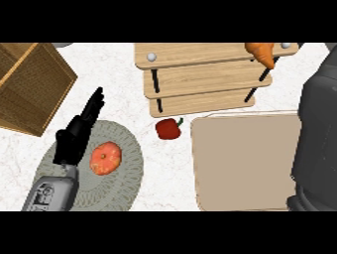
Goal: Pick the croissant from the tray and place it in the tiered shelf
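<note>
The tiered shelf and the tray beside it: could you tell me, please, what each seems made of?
The pale tiered shelf with dark posts looks like light matte wood: grain lines run along its boards; the thin black posts may be metal. The beige rectangular tray is plain and matte with a raised rim and no grain: plastic or painted wood, I cannot tell.
</note>
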Available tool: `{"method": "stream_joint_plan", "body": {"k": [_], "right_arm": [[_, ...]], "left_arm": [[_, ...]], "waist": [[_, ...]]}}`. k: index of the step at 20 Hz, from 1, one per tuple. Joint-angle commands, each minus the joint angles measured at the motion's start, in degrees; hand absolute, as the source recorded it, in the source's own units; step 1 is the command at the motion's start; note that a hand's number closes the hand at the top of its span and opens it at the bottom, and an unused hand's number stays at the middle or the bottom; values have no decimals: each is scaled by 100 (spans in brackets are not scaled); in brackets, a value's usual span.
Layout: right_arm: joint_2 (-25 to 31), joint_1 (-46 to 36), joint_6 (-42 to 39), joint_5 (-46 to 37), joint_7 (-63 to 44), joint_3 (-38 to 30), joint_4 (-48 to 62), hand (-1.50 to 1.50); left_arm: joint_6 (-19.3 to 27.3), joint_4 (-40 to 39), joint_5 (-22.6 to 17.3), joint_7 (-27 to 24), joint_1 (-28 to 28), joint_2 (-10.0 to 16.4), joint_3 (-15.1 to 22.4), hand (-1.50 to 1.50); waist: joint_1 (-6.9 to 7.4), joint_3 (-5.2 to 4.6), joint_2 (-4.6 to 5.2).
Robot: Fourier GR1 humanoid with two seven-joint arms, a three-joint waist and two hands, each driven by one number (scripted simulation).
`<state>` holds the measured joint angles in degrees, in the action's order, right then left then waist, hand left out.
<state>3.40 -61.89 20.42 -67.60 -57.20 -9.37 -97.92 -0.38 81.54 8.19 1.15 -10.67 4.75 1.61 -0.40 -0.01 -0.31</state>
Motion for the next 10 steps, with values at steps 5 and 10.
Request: {"method": "stream_joint_plan", "body": {"k": [5,10], "right_arm": [[444,424,-1429,458,-1121,-1020,-1481,-150],[874,983,-2795,1335,-1307,-1656,-2529,-150]], "left_arm": [[-65,-170,-90,-208,110,182,-244,0],[155,-128,16,-229,125,-49,-130,0]], "waist": [[-144,3,-37],[-261,7,-57]]}}
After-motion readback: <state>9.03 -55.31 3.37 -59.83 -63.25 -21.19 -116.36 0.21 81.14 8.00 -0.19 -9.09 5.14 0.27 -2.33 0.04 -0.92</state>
